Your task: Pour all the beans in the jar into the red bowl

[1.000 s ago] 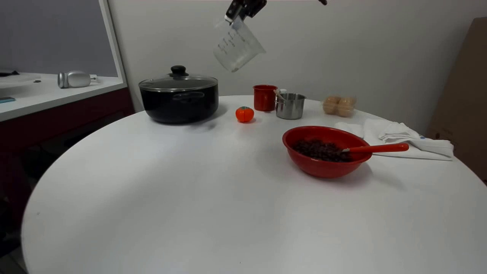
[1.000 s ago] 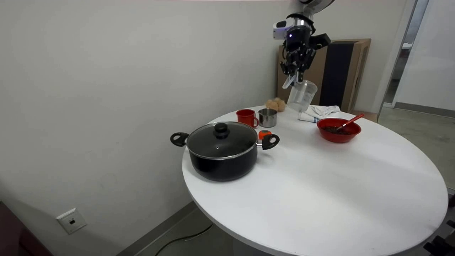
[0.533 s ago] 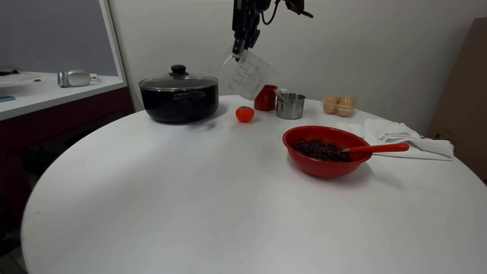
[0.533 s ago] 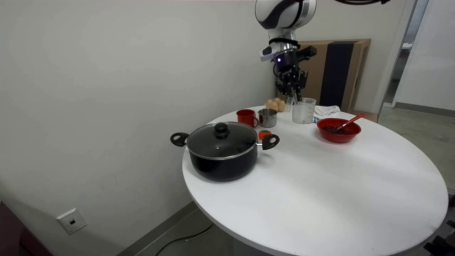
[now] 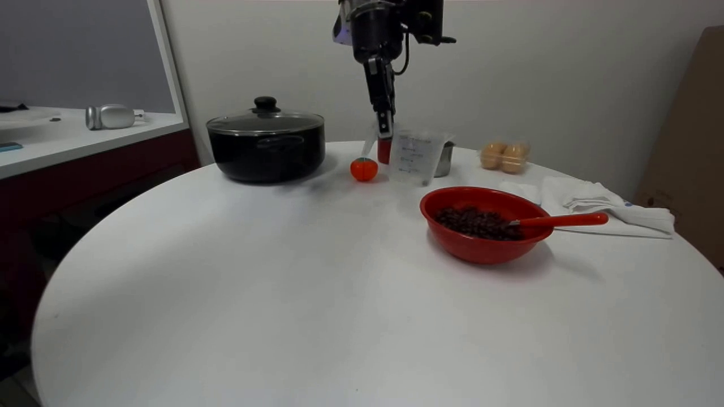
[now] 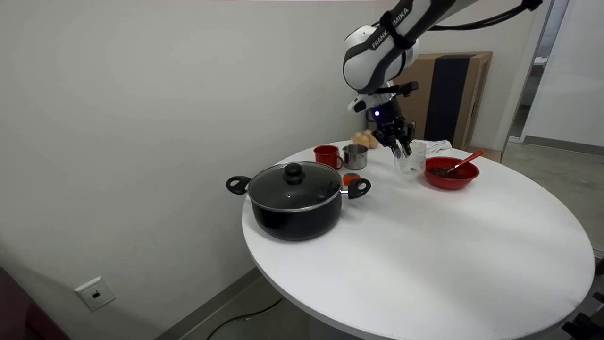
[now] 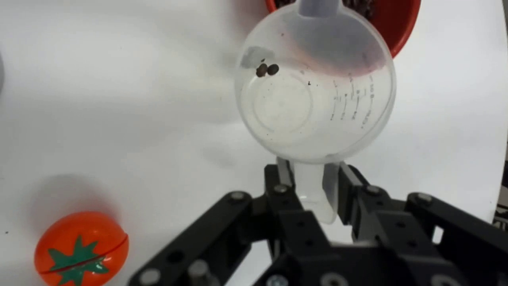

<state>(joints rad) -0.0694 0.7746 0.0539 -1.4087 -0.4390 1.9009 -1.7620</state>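
Note:
The clear jar [image 5: 417,160] is near upright, low over the table beside the red bowl [image 5: 485,250]; I cannot tell whether it touches the table. It also shows in an exterior view [image 6: 415,160] and in the wrist view [image 7: 345,131]. My gripper [image 7: 311,169] is shut on the jar's handle; it shows in both exterior views [image 5: 386,129] [image 6: 402,150]. The dark beans [image 5: 474,222] lie in the red bowl, with a red handle sticking out. In the wrist view, a couple of beans [image 7: 266,70] and specks lie in the jar. The jar partly covers the bowl there [image 7: 403,29].
A black lidded pot [image 5: 266,152] stands at the back. A toy tomato [image 5: 363,169], a red cup [image 6: 325,156] and a metal cup [image 6: 355,157] stand near the jar. Eggs [image 5: 503,158] and a white cloth [image 5: 616,212] lie beyond the bowl.
My gripper has come down with the jar, closer to the table and the red bowl. The jar has turned from tilted to near upright. The bowl has not moved.

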